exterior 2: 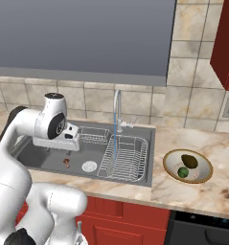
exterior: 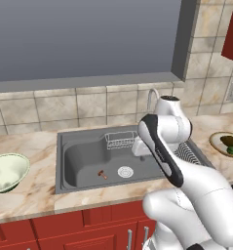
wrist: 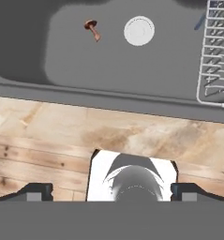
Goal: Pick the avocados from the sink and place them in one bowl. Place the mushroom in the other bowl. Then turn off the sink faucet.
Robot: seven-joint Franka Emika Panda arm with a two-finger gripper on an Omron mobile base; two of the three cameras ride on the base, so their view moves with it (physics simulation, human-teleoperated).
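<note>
1. Sink [exterior: 84, 161]: wide grey metal rectangular basin set in a veined beige marble counter [exterior: 35, 190]; smooth matte floor; round white drain [exterior: 125, 171] near the middle of the sink floor.
2. Mushroom [exterior: 102, 174]: tiny, reddish-brown cap, short reddish-brown stem; lies on its side on the sink floor, just left of the drain; apart from the drain; also seen from the hand at [wrist: 91, 28].
3. Wire racks: small basket [exterior: 120, 140] at the sink's back wall; flat white wire rack [exterior 2: 124, 158] over the sink's right half.
4. Faucet [exterior 2: 117, 112]: slim chrome gooseneck behind the sink's back rim; a thin blue stream [exterior 2: 114, 146] falls from the spout onto the rack.
5. Tan bowl [exterior 2: 169, 170]: shallow, darker brownish rim, on the counter right of the sink; holds both avocados, the dark oval one [exterior 2: 189, 161] and the bright green round one [exterior 2: 183, 172], touching or nearly so.
6. Pale bowl [exterior: 21, 165]: deep, rounded, green-cream, whitish inside; on the counter left of the sink.
7. Gripper [wrist: 111, 192]: above the sink's front rim and counter edge, looking down; the two dark tips stand wide apart, nothing between them.
8. Red cabinet fronts [exterior: 64, 229] below the sink; square stone tiles on the wall behind it.
</note>
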